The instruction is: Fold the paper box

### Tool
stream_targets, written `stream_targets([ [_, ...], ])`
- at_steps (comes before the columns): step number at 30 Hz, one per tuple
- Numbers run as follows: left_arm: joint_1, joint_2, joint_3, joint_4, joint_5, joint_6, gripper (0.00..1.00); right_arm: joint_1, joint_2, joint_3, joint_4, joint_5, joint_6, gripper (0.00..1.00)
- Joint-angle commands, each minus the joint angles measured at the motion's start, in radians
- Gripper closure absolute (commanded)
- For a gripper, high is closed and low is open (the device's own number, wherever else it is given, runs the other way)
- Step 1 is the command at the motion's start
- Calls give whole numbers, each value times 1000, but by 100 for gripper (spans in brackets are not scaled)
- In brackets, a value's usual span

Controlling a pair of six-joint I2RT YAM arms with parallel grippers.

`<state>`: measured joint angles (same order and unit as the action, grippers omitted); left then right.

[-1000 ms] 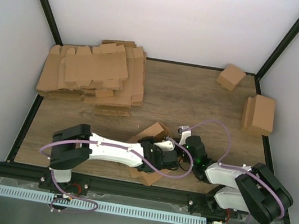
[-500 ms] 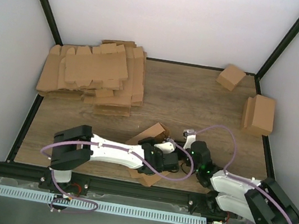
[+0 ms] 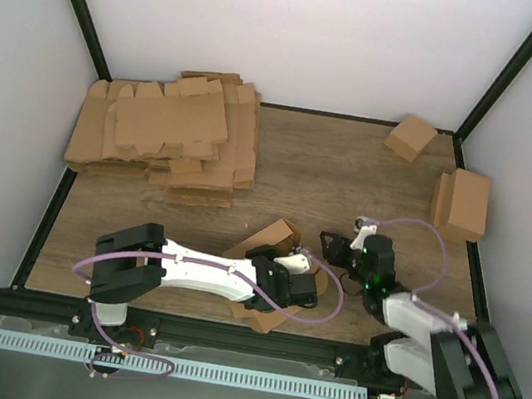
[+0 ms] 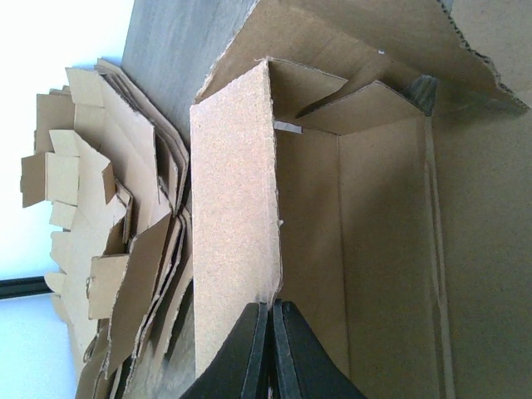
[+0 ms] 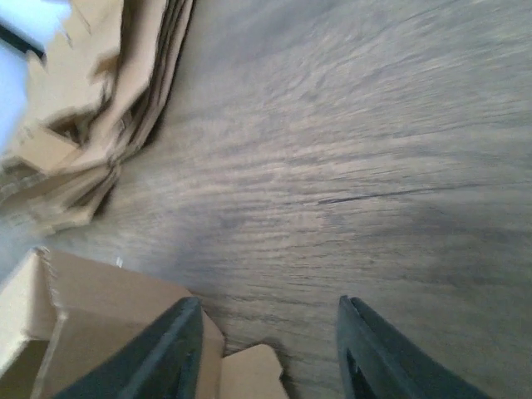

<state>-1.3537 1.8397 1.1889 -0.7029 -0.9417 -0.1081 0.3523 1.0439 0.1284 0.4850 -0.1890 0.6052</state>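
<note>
Soft, even light fills the overhead view: white walls (image 3: 302,33) bright, shadows on the surface (image 3: 331,169) faint. The left wrist view is sharp on the box (image 4: 233,208), its upper-left corner blown out white. The right wrist view is blurred throughout (the pile (image 5: 100,108) worst), with dark, soft-edged fingers (image 5: 166,353).

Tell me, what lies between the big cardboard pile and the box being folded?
Nothing but bare wooden table lies between the pile and the box. The top view shows it best.
</note>
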Motion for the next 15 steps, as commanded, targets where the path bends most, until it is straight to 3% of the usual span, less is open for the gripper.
stream_targets([
  [1, -2, 2, -13, 8, 10, 5, 96, -17, 252, 169, -40, -140, -45, 59],
  [4, -2, 0, -12, 9, 11, 4, 96, -17, 383, 220, 2, -243, -81, 66],
  [8, -1, 1, -10, 12, 13, 6, 96, -14, 453, 176, 208, -402, -81, 67],
  [15, -2, -5, -16, 29, 13, 13, 96, 46, 484, 138, 343, -449, -135, 65],
])
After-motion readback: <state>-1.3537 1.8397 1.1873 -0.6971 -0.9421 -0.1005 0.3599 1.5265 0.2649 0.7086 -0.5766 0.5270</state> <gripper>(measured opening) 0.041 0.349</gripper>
